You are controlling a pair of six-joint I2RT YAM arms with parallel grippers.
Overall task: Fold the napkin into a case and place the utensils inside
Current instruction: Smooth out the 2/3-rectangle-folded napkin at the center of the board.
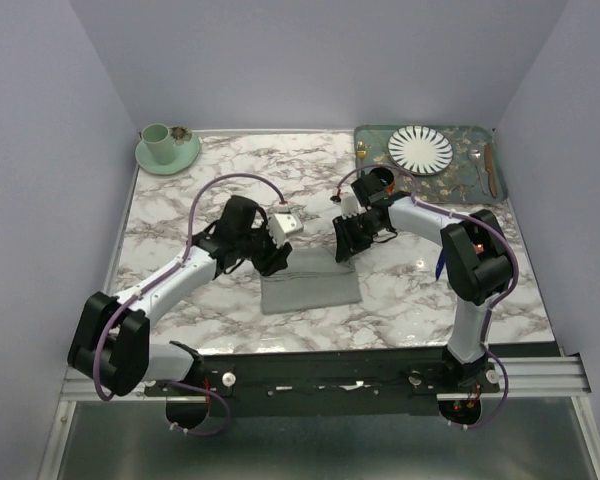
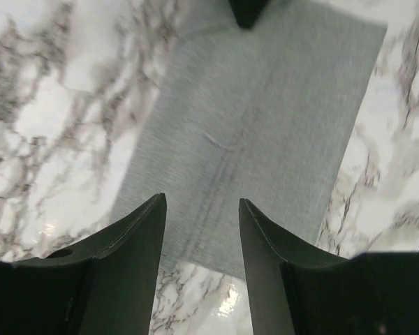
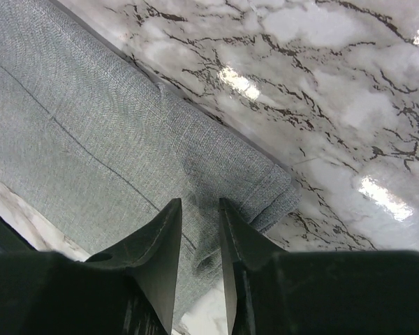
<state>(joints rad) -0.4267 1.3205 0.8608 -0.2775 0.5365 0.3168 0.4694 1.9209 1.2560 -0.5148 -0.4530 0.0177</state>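
Observation:
The grey napkin (image 1: 311, 290) lies flat on the marble as a folded rectangle near the table's front. My left gripper (image 1: 276, 258) hovers over its far left corner, and in the left wrist view it (image 2: 202, 198) stands open with only the napkin (image 2: 265, 118) below it. My right gripper (image 1: 346, 246) is over the far right corner. In the right wrist view its jaws (image 3: 200, 201) are a narrow gap apart just above the napkin's (image 3: 91, 139) folded edge, gripping nothing. The utensils (image 1: 484, 165) lie on the right side of the green tray (image 1: 460, 188).
On the tray stand a striped plate (image 1: 420, 148) and a small gold fork (image 1: 361, 152). A green cup on a saucer (image 1: 165, 148) sits at the far left corner. Walls close in on three sides of the table.

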